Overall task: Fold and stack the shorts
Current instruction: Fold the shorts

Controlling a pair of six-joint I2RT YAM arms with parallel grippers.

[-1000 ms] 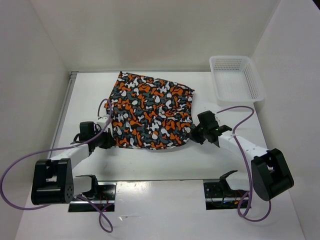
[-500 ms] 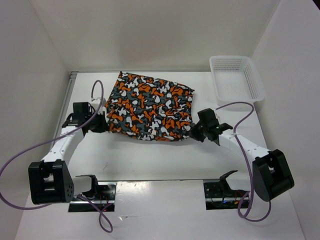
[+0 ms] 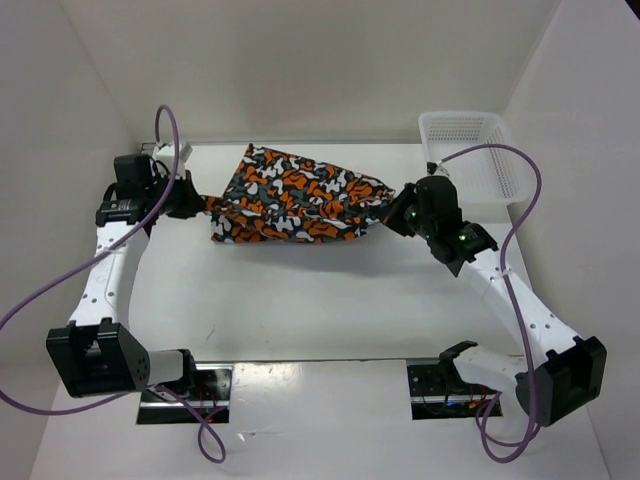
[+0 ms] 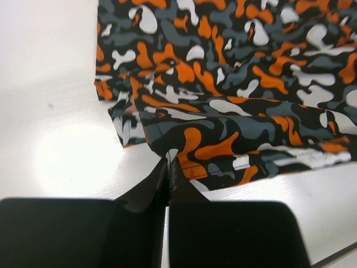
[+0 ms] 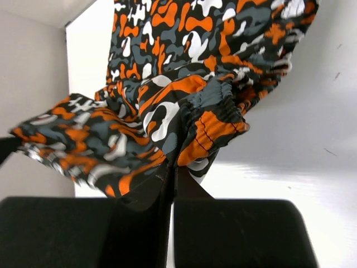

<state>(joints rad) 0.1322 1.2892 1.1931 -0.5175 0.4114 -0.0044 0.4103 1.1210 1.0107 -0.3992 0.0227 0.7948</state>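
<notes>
The shorts (image 3: 295,195), printed in orange, grey, black and white blotches, hang stretched between my two grippers above the far half of the table. My left gripper (image 3: 196,200) is shut on the shorts' left corner; its wrist view shows the hem (image 4: 184,151) pinched at the fingertips. My right gripper (image 3: 395,212) is shut on the right corner, where the elastic waistband (image 5: 206,120) bunches at the fingertips. The lower fabric sags and touches the table.
A white plastic mesh basket (image 3: 490,180) stands at the far right corner, just behind my right arm. White walls close the table at the back and both sides. Purple cables loop off both arms.
Both grippers have lifted the near edge of the shorts and carried it towards the far side. The flat cloth now hangs as a broad sheet between them.
</notes>
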